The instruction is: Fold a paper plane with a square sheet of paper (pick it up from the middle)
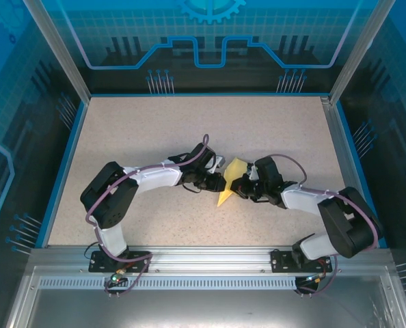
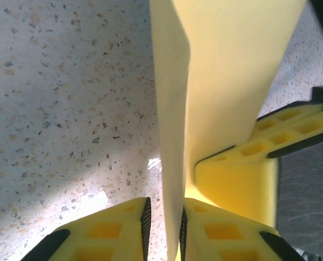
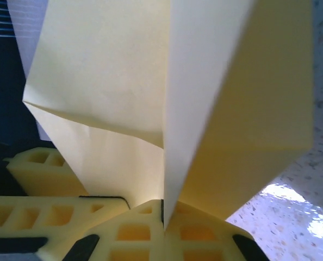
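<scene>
Top external view shows a speckled beige table (image 1: 155, 130), where the black-and-white left arm (image 1: 148, 179) and right arm (image 1: 305, 198) meet near the middle. Between them is the thin pale yellow folded sheet of paper (image 1: 230, 179). The right gripper (image 3: 162, 211) is clenched on a crease of this sheet. The left gripper (image 2: 164, 231) has its jaws a little apart around the paper's edge, with a narrow gap on one side, so it is released.

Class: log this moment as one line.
left claw: slightly open around paper | right claw: shut on paper | paper: folded
</scene>
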Controlling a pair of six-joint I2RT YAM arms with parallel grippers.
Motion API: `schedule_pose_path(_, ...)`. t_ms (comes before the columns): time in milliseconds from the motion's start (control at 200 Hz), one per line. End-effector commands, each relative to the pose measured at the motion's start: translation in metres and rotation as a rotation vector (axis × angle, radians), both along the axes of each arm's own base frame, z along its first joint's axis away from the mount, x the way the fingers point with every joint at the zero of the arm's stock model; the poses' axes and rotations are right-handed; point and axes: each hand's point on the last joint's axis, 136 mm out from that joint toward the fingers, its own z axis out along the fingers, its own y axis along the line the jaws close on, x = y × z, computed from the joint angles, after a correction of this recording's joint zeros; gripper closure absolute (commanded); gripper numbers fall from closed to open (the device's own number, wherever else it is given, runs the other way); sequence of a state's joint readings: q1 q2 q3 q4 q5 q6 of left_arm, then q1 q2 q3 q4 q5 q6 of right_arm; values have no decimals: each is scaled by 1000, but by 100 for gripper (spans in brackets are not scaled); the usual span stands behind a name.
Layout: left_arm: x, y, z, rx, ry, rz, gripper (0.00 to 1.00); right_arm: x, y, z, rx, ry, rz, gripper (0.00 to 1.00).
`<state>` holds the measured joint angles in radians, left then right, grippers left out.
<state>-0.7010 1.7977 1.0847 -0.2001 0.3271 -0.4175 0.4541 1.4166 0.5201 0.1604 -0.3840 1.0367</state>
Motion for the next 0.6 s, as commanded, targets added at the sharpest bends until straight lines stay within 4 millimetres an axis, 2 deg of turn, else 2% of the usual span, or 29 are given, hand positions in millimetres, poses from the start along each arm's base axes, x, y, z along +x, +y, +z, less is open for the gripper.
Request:
schedule_pose_path(0,-6,13,10,3,-2,-2,72,-19,-19,-2,-234,10,112,99)
schedule_pose_path(70,-8,20,10,16,0,6,66,-27,-30,2,-373,5,188,99)
schedule_pose_path(135,-12,27,9,25,3,12,63,-32,-31,4,-429,14,263,99)
schedule_pose_path(225,-17,35,9,29,10,21,60,-42,-34,-2,-519,44,343,100)
schedule_pose_path(320,-24,43,8,41,19,28,57,-43,-33,-7,-601,57,395,100)
schedule_pose_path(360,-26,46,6,48,22,31,57,-47,-34,-15,-633,80,420,99)
schedule_pose_path(385,-27,48,6,49,23,32,57,-41,-27,-10,-639,59,423,99)
schedule_pose_path(595,-35,56,2,60,41,40,56,-36,-12,-21,-719,60,477,94)
